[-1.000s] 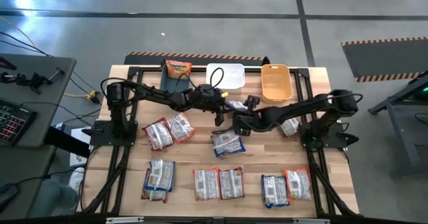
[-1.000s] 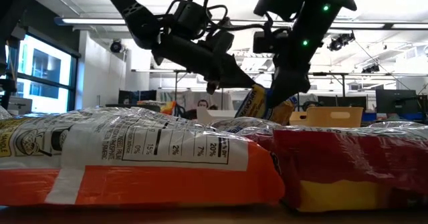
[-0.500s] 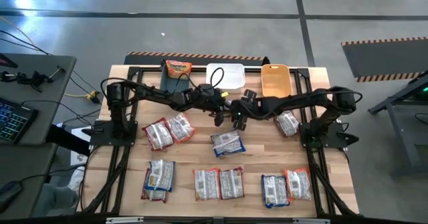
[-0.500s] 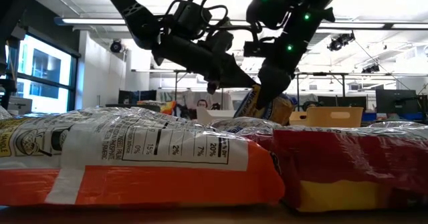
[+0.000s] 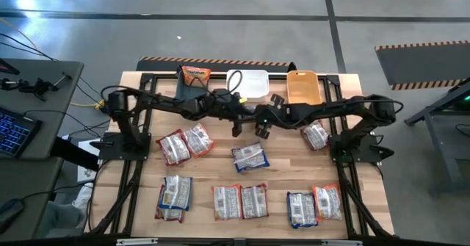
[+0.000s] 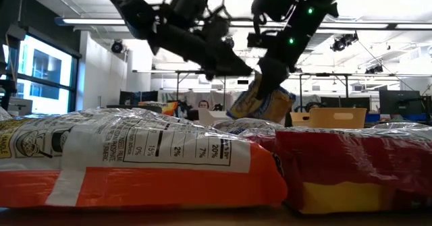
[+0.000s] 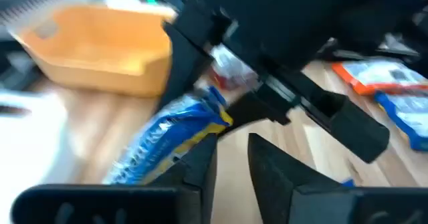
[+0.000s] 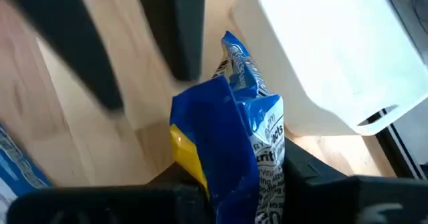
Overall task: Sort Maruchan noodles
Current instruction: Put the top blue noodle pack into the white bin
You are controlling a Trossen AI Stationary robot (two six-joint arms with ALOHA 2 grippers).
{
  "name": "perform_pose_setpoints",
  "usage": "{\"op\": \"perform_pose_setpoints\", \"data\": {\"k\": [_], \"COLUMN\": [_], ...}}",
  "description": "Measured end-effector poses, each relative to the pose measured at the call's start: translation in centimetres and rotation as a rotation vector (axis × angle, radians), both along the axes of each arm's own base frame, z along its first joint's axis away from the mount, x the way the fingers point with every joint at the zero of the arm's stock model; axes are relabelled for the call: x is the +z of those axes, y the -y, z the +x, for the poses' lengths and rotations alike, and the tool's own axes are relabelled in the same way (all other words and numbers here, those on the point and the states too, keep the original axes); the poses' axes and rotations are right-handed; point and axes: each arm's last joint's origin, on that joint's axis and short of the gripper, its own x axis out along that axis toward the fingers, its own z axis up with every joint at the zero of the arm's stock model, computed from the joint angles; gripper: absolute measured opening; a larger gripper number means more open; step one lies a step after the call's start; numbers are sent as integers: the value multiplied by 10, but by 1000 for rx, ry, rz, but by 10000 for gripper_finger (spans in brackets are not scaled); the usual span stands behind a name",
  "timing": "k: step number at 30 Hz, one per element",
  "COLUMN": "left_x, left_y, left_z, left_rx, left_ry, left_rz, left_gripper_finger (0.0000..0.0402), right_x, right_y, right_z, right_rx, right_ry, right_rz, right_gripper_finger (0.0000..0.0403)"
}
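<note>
The blue noodle packet (image 6: pixel 260 103) has been passed from the left gripper (image 5: pixel 236 126), whose fingers have parted, to the right gripper (image 5: pixel 263 123), now clamped on it and lifted higher.

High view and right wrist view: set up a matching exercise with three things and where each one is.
Things:
1. white plastic bin
2. orange plastic bin
3. blue plastic noodle packet

Places:
A. rightmost bin at the table's far edge
B. held in the right gripper, off the table
C. far edge, just left of the orange bin

Pairs: 1-C, 2-A, 3-B
</note>
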Motion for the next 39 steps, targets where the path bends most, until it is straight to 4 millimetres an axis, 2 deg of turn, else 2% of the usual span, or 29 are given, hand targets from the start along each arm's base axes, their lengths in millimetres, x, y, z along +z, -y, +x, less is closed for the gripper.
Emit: {"op": "perform_pose_setpoints", "data": {"k": [3,6,12,15,20,25,29,39], "left_x": [13,16,13,10,9,9,8,8], "left_y": [2,6,14,16,16,14,14,14], "left_z": [-16,-34,-72,-86,-98,-99,-99,-99], "left_rx": [63,103,152,187,241,252,254,258], "left_ry": [22,53,215,265,280,279,278,278], "left_rz": [73,108,103,99,108,110,110,111], "left_gripper_finger": [96,103,104,104,104,104,104,104], "right_x": [13,29,60,65,40,8,-11,-32], "right_y": [0,1,8,18,39,60,68,78], "right_z": [-3,-8,-7,1,15,28,32,36], "right_rx": [-24,-81,-268,-352,-454,-544,-655,-775], "right_ry": [65,152,418,566,685,721,735,767], "right_rz": [-8,-53,-201,-250,-294,-339,-365,-413], "right_gripper_finger": [87,83,78,79,79,79,79,79]}}
